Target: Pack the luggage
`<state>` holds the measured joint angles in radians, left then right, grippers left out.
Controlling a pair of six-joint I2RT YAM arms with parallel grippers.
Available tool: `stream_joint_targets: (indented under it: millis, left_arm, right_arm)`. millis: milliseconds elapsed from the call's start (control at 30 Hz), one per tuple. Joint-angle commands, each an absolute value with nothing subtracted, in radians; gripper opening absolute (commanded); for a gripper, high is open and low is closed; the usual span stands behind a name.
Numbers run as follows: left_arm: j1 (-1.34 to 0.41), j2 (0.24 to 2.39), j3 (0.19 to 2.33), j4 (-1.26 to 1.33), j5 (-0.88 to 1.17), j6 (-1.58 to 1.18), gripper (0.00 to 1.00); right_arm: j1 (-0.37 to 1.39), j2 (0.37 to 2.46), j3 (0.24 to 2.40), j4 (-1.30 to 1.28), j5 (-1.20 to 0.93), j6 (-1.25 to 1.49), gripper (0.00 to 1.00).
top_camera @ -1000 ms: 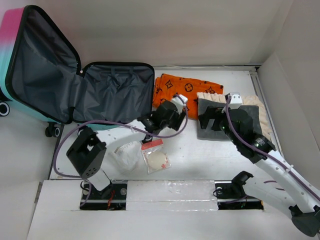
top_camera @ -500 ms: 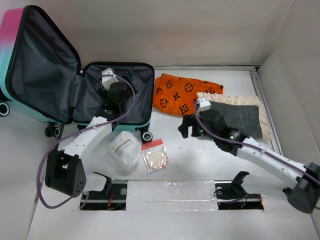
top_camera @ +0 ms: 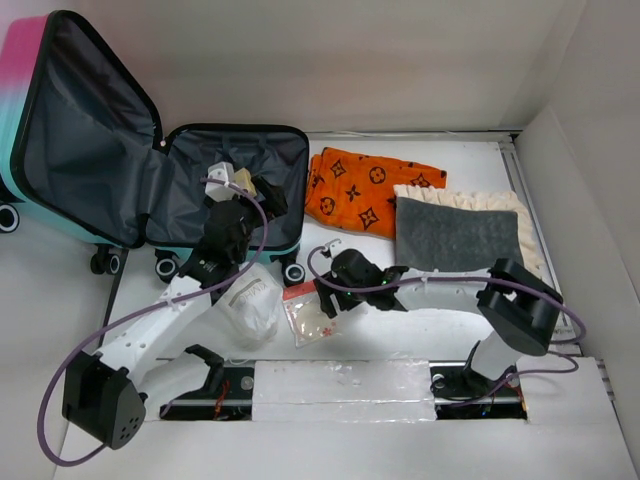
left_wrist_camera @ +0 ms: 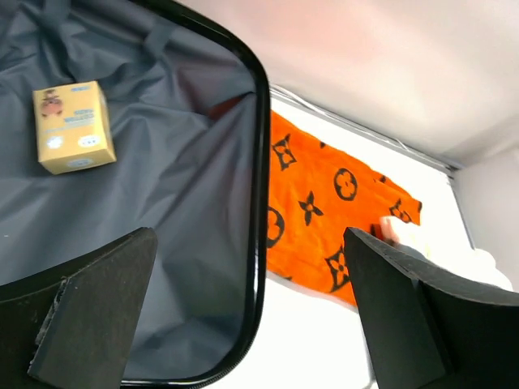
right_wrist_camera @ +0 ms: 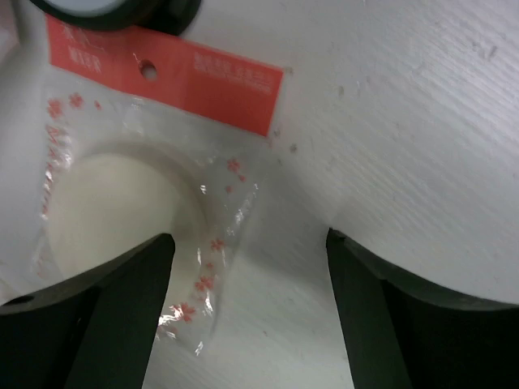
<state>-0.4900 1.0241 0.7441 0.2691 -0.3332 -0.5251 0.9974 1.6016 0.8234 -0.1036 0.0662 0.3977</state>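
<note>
The luggage (top_camera: 190, 190) lies open at the left, its pink-to-teal lid standing up and its grey-lined base flat. A small yellow box (left_wrist_camera: 75, 127) lies on the lining and also shows in the top view (top_camera: 262, 185). My left gripper (top_camera: 272, 200) hangs over the base's right rim (left_wrist_camera: 261, 162), open and empty (left_wrist_camera: 250, 243). My right gripper (top_camera: 325, 298) is low over the table in front of the luggage, open (right_wrist_camera: 247, 259). It straddles the right edge of a clear packet (right_wrist_camera: 122, 203) holding a white round pad under a red header, also seen from above (top_camera: 310, 315).
An orange patterned cloth (top_camera: 370, 190) lies right of the luggage. A grey towel (top_camera: 455, 235) rests on a cream towel (top_camera: 505, 200) at the far right. A white crumpled bag (top_camera: 250, 305) lies left of the packet. A luggage wheel (right_wrist_camera: 122, 8) is just beyond the packet.
My right arm swung left from the towels down to the packet. My left gripper moved left from near the orange cloth to over the luggage base, and the yellow box now shows on the lining.
</note>
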Motion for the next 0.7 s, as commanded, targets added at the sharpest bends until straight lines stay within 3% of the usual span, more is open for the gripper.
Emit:
stream_joint_targets:
  millis: [0,33,67,167,267,300,333,500,667]
  left_arm:
    - [-0.502,1.0,0.71,0.331,-0.285,-0.531,0.95]
    - [-0.502,1.0,0.71,0.331,-0.276,-0.522,0.94]
    - [-0.502,1.0,0.701,0.331,-0.276,-0.522,0.94]
    - [-0.502,1.0,0.69,0.35,-0.258,-0.522,0.94]
    - [-0.502,1.0,0.69,0.35,-0.258,-0.522,0.94]
    - [-0.502,1.0,0.69,0.35,-0.258,-0.522,0.94]
    - [-0.502,1.0,0.69,0.35,-0.258,-0.512,0.94]
    - [-0.502,1.0,0.681,0.359,-0.267,-0.512,0.92]
    - [-0.502,0.99,0.69,0.37,-0.267,-0.522,0.92]
  right_arm:
    - [1.012,1.646,0.867,0.017,0.012,0.425,0.81]
    - [1.012,1.66,0.867,0.017,0.012,0.436,0.81]
    - [1.012,1.681,0.867,0.029,0.002,0.436,0.69]
    - [1.012,1.7,0.867,0.041,0.002,0.445,0.49]
    - [1.012,1.709,0.867,0.052,0.002,0.454,0.35]
    - [1.012,1.709,0.867,0.052,0.002,0.454,0.15]
    - [1.012,1.709,0.867,0.052,0.002,0.468,0.04]
    - [1.012,1.635,0.835,-0.003,0.074,0.479,0.0]
    - [1.012,1.377,0.836,-0.167,0.164,0.454,0.0]
